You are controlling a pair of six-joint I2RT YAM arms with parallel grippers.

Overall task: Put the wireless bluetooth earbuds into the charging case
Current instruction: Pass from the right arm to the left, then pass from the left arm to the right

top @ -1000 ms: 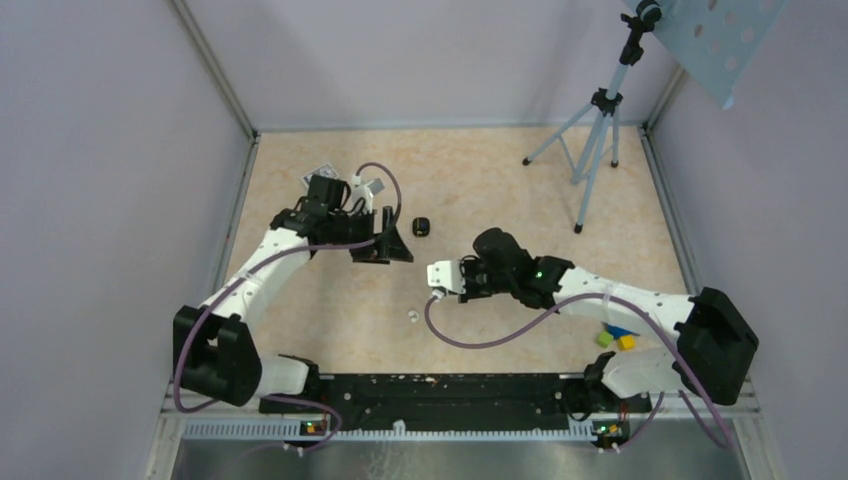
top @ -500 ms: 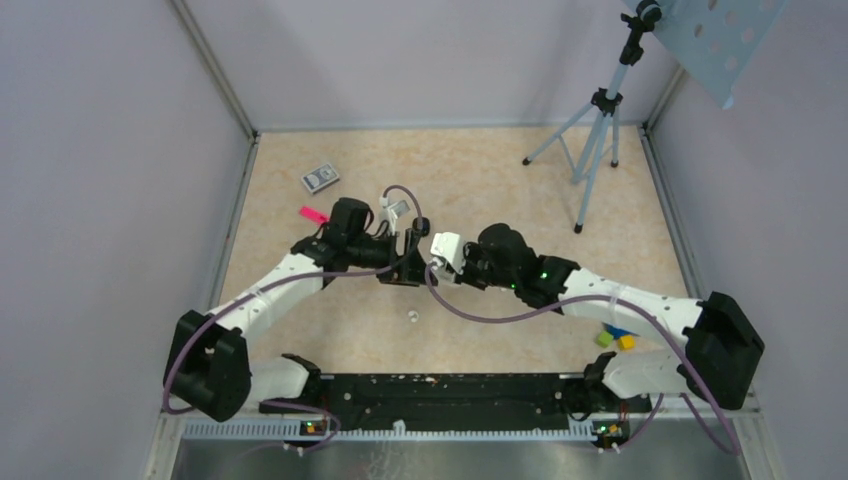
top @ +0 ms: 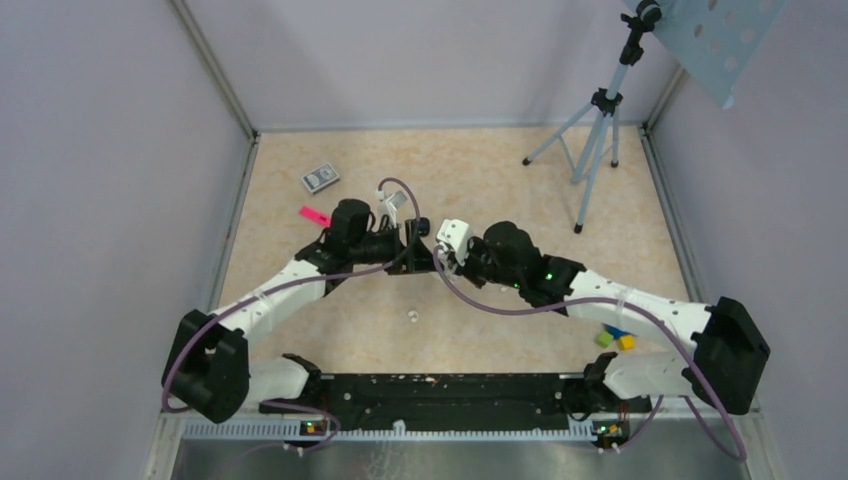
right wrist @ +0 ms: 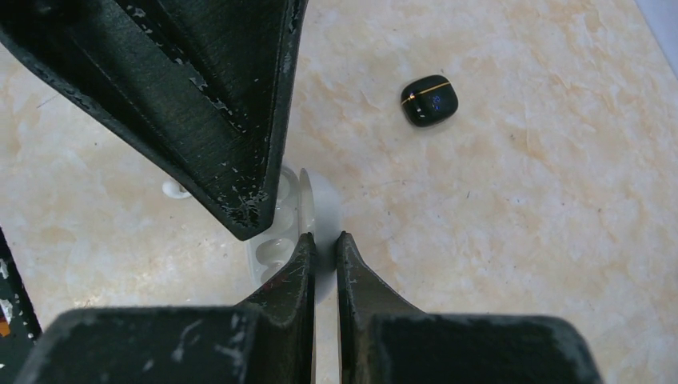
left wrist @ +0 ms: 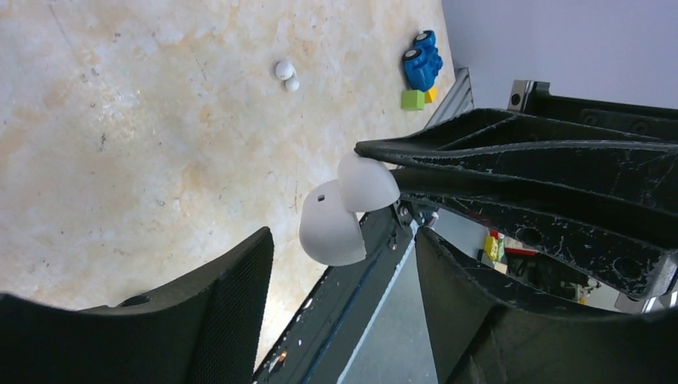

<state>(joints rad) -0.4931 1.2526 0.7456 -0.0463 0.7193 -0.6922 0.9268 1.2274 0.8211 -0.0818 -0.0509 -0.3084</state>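
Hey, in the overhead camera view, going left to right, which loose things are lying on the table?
grey patterned box → white earbud → coloured blocks. Left out: the pink item, which overlaps the box's span, and the tripod, which overlaps the blocks.

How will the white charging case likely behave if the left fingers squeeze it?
The charging case looks smooth and rounded, so it may slip when squeezed. Its lid stands open, so pressure could fold it shut. The right fingers seem to pinch only a thin edge, so a push may twist it.
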